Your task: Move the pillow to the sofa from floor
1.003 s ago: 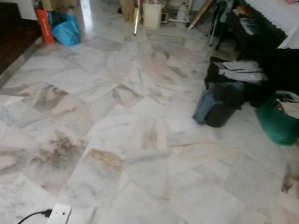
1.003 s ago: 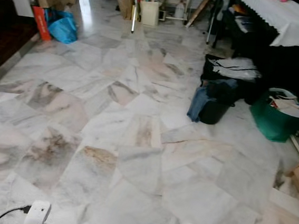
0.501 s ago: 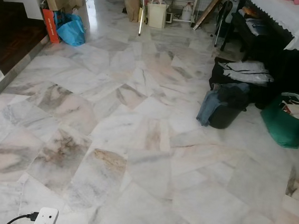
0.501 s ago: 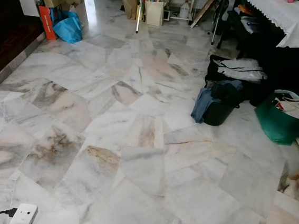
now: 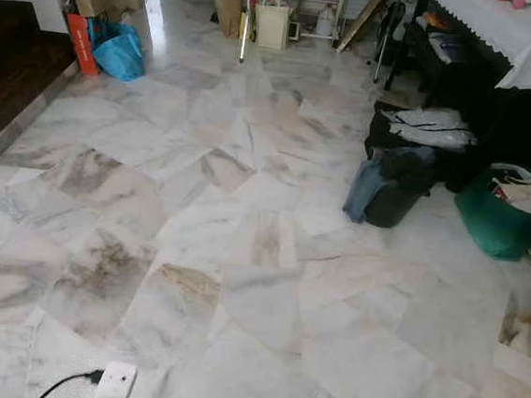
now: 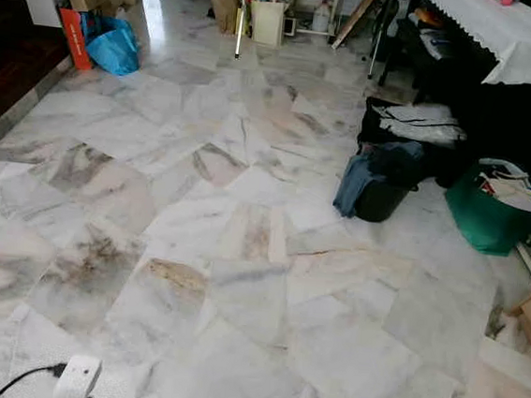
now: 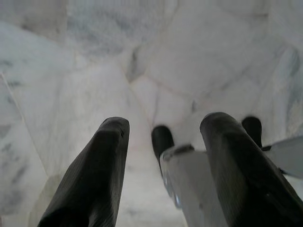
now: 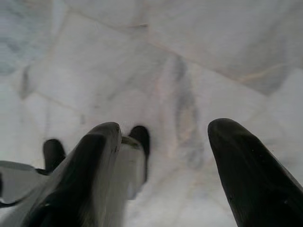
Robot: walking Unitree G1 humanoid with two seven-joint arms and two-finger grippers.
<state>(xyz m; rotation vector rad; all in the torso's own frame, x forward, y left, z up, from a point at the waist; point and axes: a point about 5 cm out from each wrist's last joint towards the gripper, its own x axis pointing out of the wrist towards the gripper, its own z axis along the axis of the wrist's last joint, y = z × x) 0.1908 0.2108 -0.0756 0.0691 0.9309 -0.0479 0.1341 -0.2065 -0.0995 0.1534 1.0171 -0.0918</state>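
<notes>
While both arms hang low over the marble floor (image 5: 239,281), left gripper (image 7: 163,142) and right gripper (image 8: 163,142) jaws apart and empty, no pillow or sofa is visible — so its direction can't be told.

Green basket (image 5: 503,222) partly cut off

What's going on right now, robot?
Left pincer and right pincer open, hanging over the marble floor. Pillow unsighted. Black bag and green basket ahead right.
</notes>
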